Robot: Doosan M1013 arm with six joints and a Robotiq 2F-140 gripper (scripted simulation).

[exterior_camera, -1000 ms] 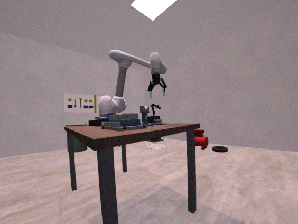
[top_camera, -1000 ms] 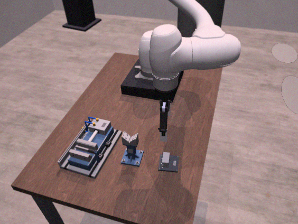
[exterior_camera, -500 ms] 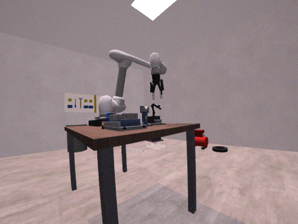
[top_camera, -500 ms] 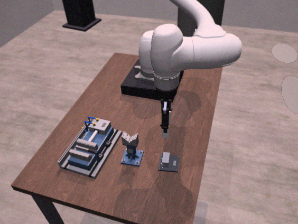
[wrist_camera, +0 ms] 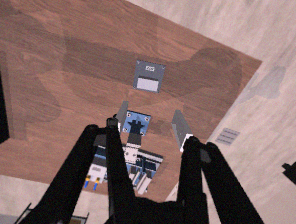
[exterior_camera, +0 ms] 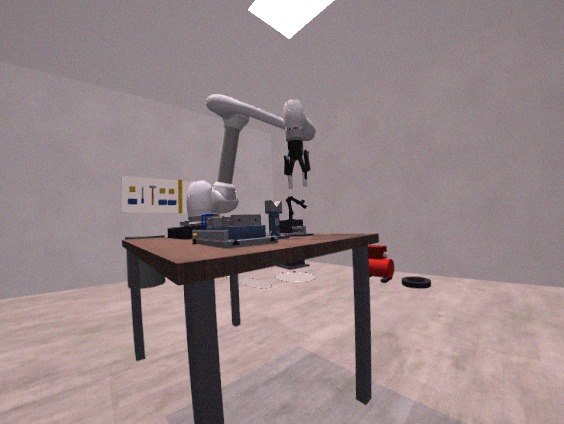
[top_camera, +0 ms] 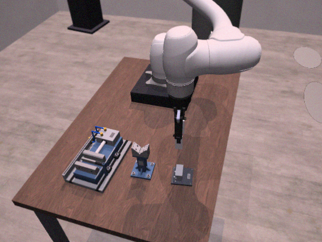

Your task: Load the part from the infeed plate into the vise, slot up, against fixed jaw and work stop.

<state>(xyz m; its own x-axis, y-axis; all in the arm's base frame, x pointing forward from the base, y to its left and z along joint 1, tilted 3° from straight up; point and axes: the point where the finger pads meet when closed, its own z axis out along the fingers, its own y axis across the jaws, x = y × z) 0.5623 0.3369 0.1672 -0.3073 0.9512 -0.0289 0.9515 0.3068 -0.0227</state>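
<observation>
The infeed plate [wrist_camera: 149,76] label seems too blurred to read.

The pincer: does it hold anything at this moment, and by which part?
Nothing is held. The pincer hangs half open in the air, high above the table; the part lies on the infeed plate.

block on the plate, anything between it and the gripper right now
Nothing visible. The gripper hangs high in open air, partly open and holding nothing, while the block sits uncovered on its plate. The V-block stands off to the side, between the plate and the vise, not under the gripper.
</observation>
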